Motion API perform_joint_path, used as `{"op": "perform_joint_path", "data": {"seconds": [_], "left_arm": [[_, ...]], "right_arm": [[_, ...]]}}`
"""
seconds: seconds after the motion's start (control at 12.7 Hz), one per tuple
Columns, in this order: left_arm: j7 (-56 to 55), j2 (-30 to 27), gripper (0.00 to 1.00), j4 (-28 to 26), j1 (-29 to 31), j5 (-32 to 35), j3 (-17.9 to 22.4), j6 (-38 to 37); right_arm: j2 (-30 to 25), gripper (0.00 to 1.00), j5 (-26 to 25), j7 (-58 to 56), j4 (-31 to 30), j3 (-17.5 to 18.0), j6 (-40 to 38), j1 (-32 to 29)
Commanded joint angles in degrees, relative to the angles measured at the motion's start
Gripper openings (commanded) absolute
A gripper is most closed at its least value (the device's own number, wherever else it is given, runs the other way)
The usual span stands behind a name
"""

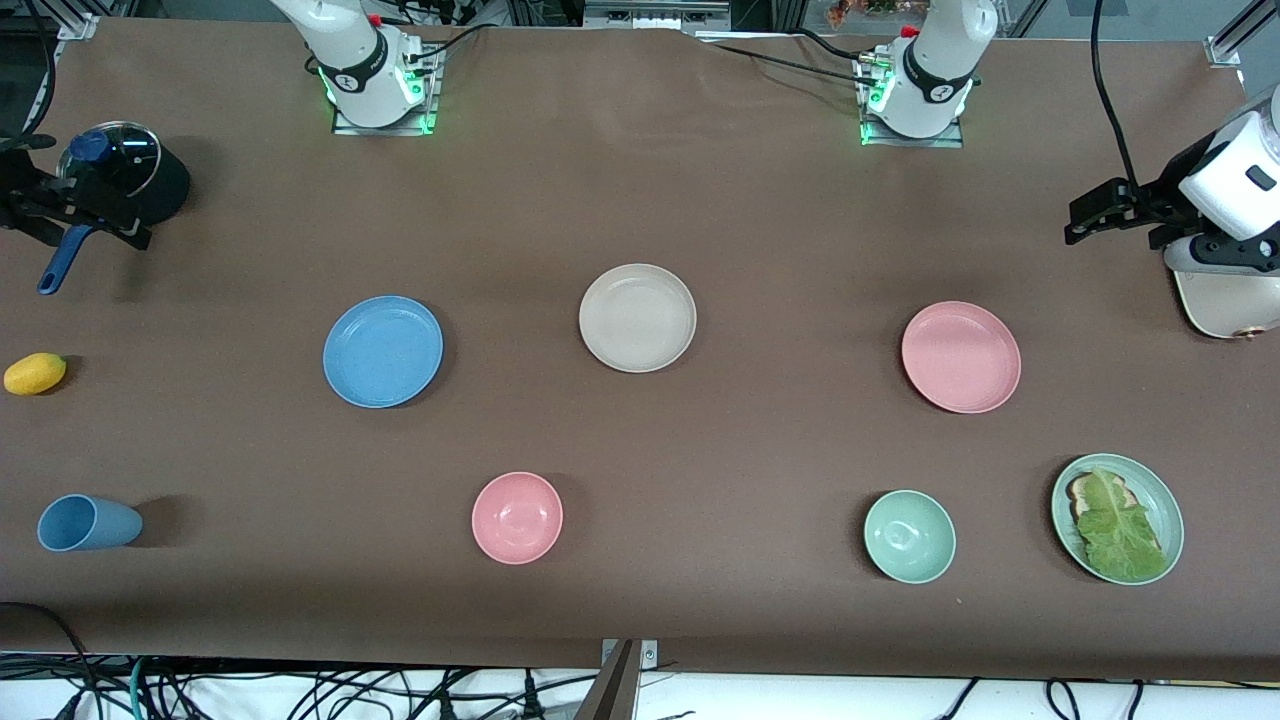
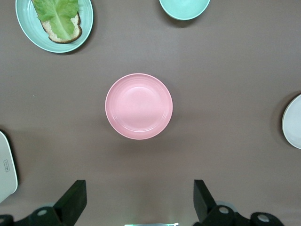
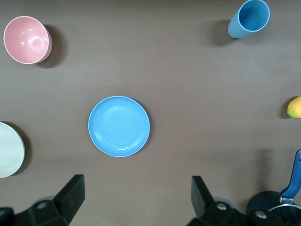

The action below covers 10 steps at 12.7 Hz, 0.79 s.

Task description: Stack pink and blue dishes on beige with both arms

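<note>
The pink plate lies toward the left arm's end of the table, the blue plate toward the right arm's end. The beige plate sits between them, with nothing on it. High above, my left gripper is open and holds nothing, over bare table between the pink plate and its arm's base. My right gripper is likewise open, high over bare table just short of the blue plate. Both grippers show in the front view.
Nearer the front camera stand a pink bowl, a green bowl, a green plate with lettuce and an upright blue cup. A yellow fruit and a lidded black pot sit at the right arm's end.
</note>
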Motion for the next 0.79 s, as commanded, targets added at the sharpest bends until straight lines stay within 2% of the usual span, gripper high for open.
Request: {"op": "perform_joint_path", "data": {"seconds": [0.0,0.32,0.55,0.71], "left_arm": [[1.33,0.54,1.00,1.40,0.38,-0.44,0.14,-1.18],[1.41,0.80,1.00,1.31,1.17,-0.44,0.57,-1.18],[3.85,1.86,1.00,1.13,6.08,-0.44,0.49,-1.18],[7.12,5.27,1.00,0.52,8.02,-0.44,0.49,-0.30]], "right_arm": [[-1.05,1.00,0.41,0.16,-0.37,0.12,-0.44,-0.24],[-1.05,1.00,0.33,0.16,-0.28,0.12,-0.53,-0.24],[-1.05,1.00,0.41,0.07,-0.28,0.20,-0.62,-0.24],[-0.53,1.00,0.59,0.07,-0.37,0.12,-0.70,-0.24]]}}
